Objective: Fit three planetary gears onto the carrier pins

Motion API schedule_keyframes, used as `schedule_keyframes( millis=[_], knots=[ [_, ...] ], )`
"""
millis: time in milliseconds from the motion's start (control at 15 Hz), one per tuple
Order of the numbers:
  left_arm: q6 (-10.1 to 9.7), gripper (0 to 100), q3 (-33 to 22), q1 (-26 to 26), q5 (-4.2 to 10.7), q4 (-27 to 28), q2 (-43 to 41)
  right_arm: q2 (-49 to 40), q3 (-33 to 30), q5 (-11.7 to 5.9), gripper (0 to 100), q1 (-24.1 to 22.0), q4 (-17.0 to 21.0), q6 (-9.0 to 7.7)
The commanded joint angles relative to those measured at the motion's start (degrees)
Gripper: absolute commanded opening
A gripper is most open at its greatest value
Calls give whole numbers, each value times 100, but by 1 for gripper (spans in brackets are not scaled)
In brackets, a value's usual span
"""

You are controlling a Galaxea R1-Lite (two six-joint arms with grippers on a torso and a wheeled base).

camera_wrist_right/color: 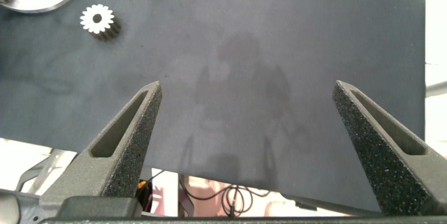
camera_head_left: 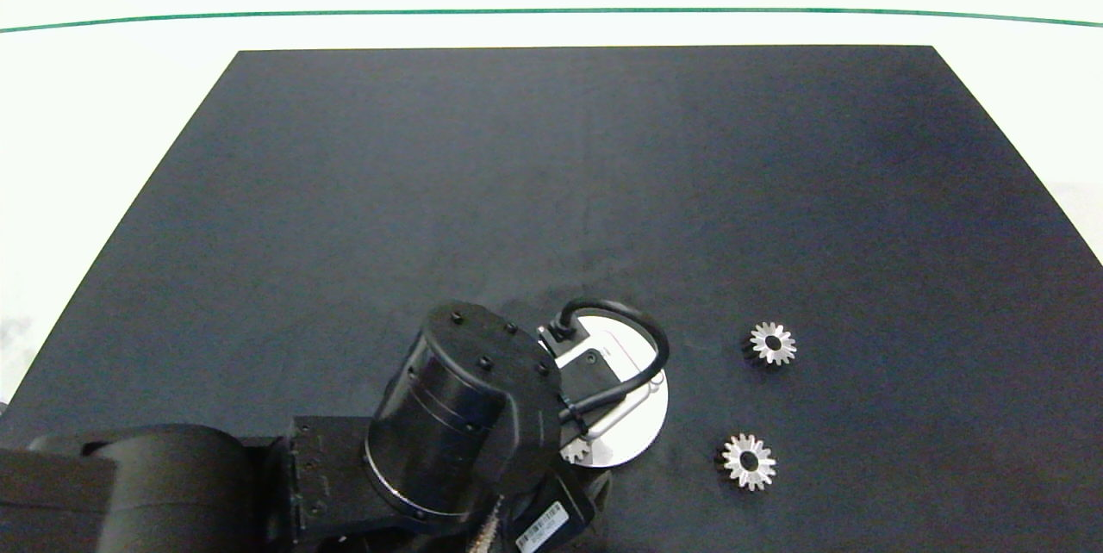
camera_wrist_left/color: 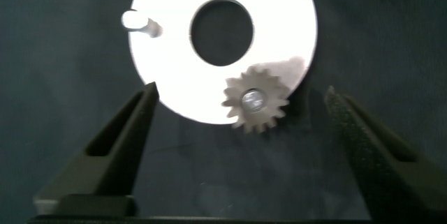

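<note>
One planetary gear [camera_wrist_left/color: 255,101] is seated on a carrier pin at the rim of the white disc [camera_wrist_left/color: 174,63], its pin end showing through the centre hole. A second carrier pin [camera_wrist_left/color: 138,23] is seen bare near the disc's opposite rim. The left gripper [camera_wrist_left/color: 237,123] is held right above the disc, jaws spread wide to either side of the seated gear and touching nothing. Two more planetary gears [camera_head_left: 772,344] [camera_head_left: 748,461] are left lying flat on the dark mat [camera_head_left: 551,191], apart from each other and just right of the disc. The right gripper [camera_wrist_right/color: 244,137] is parked over bare mat, well away, jaws spread and empty.
</note>
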Motion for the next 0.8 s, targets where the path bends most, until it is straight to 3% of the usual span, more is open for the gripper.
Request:
schedule_keyframes(
  millis=[67, 267, 467, 533, 667, 800],
  knots=[
    [18, 100, -4, 960, 15, 336, -1342, 516, -54, -175, 100, 10, 15, 0],
    [-53, 100, 128, 2164, 15, 986, -2327, 1167, -54, 18, 100, 36, -37, 9],
    [-79, 100, 445, 2964, 15, 995, -3126, 2432, -124, 642, 100, 71, -574, -79],
    [-96, 100, 506, 3034, 15, 1004, -3311, 2810, -124, 809, 100, 300, -661, -263],
    [-140, 100, 647, 3140, 15, 1004, -3724, 3601, -107, 730, 100, 932, -908, -606],
    [-140, 100, 717, 3157, 15, 1039, -4040, 4181, -54, 431, 100, 1600, -1259, -562]
  ],
)
